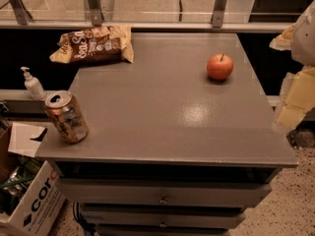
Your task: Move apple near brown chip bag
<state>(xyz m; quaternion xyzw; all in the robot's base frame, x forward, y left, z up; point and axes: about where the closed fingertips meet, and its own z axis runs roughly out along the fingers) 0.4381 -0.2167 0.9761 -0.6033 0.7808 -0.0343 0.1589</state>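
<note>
Reading the grey cabinet top [162,117] as a clock face with twelve at its far edge, the apple [220,67] stands upright at about two o'clock, stem up, resting on its own and touched by nothing. It sits near the right edge but not on it. The brown chip bag [93,44] lies flat at about eleven o'clock, in the far left corner, with one crumpled end hanging slightly past the left side. The two are well apart, so the task looks not yet begun.

The gripper [295,100] hangs off the table at about three o'clock, beyond the right edge and level with the middle of the top, a pale shape holding nothing that can be seen. It is open. Its place beside the apple's side of the table suggests an approach from the right.

An orange-brown soda can [66,117] stands upright at about eight o'clock, close to the front left corner and away from the likely path. Between apple and bag the surface is bare, giving a straight run toward ten or eleven o'clock. The likely risks are a round fruit rolling on release and the drop at the far edge behind the bag, so a spot just to the bag's right, inboard of both edges, seems safest.
</note>
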